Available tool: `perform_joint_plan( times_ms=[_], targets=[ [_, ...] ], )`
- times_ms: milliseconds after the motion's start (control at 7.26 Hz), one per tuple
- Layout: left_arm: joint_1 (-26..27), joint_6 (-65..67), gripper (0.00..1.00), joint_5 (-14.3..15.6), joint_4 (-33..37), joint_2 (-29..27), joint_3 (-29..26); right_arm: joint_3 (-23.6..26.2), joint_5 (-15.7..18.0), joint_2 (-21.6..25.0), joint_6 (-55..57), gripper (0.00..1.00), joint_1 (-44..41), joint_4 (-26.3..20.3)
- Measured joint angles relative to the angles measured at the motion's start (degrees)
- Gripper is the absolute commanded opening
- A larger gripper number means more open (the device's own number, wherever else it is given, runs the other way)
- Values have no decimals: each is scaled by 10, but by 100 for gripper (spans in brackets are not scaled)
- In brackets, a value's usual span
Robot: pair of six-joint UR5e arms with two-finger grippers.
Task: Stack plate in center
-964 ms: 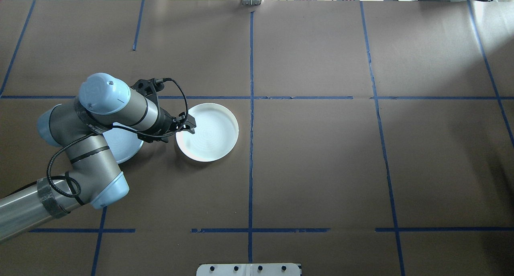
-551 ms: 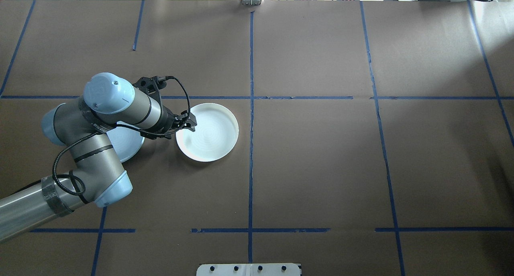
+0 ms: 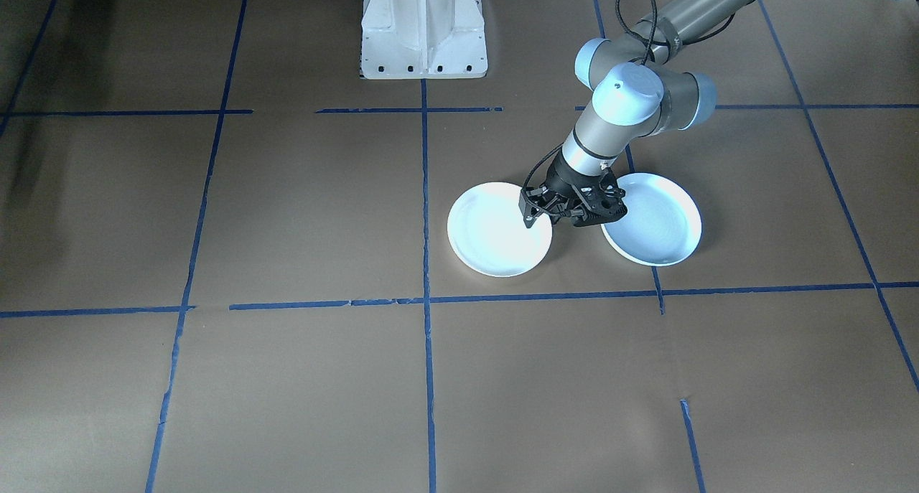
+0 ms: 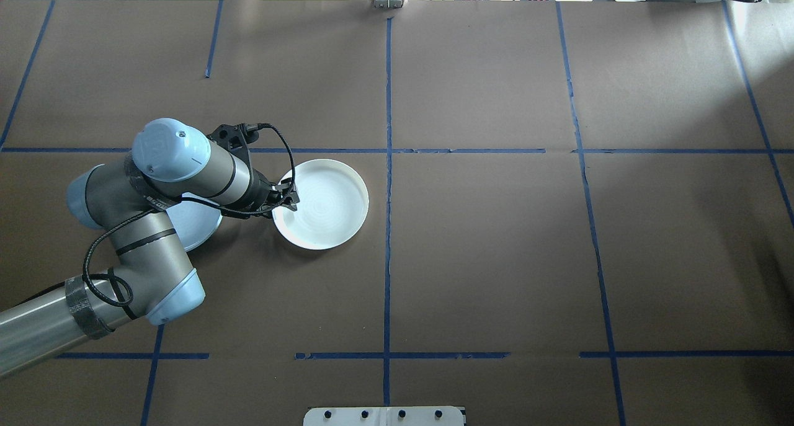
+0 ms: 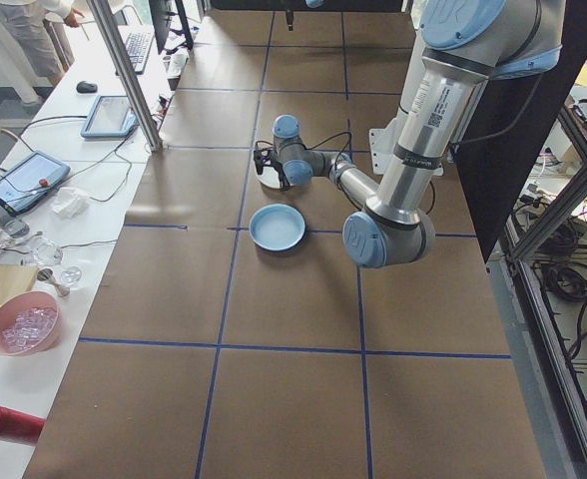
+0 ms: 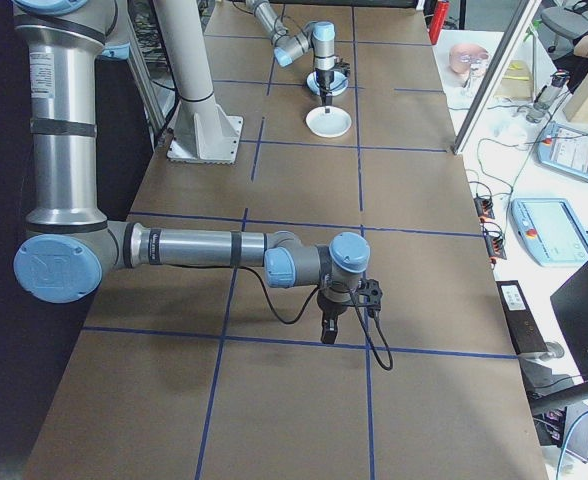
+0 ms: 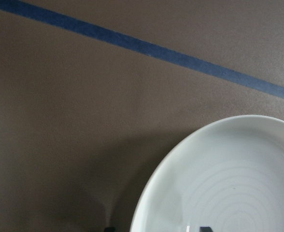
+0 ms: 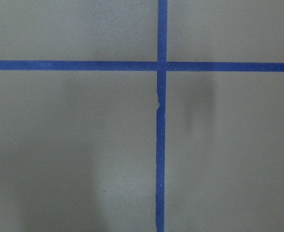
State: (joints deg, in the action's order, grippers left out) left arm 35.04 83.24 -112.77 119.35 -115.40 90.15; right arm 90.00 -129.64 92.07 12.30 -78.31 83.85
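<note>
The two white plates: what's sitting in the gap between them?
Only the left gripper, at the rim of the white plate, beside the bluish plate; front-facing view shows it.

Two plates (image 4: 325, 204) (image 4: 192, 221) lie on the table, two arms present.

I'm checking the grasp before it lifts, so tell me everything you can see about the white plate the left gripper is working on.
The white plate is round and shallow with a low raised rim and faint concentric rings in its flat base; it looks like glossy plastic or ceramic. It lies flat and upright on the brown paper-covered table, just left of the centre tape line. The left gripper is at its robot-left rim, fingers straddling the edge, though whether they are clamped is unclear. A bluish plate lies beside it, apart.
</note>
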Motion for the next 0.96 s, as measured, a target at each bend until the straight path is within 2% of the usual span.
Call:
perform_joint_plan(
  times_ms=[138, 275, 689, 964],
  targets=[
    [0, 0, 10, 0, 0, 1, 0, 0, 0, 1, 0, 100, 0, 0],
    [0, 0, 0, 0, 0, 1, 0, 0, 0, 1, 0, 100, 0, 0],
    [1, 0, 0, -3, -6, 2, 7, 0, 0, 0, -1, 100, 0, 0],
    [13, -5, 0, -8, -25, 6, 33, 0, 0, 0, -1, 100, 0, 0]
  ],
)
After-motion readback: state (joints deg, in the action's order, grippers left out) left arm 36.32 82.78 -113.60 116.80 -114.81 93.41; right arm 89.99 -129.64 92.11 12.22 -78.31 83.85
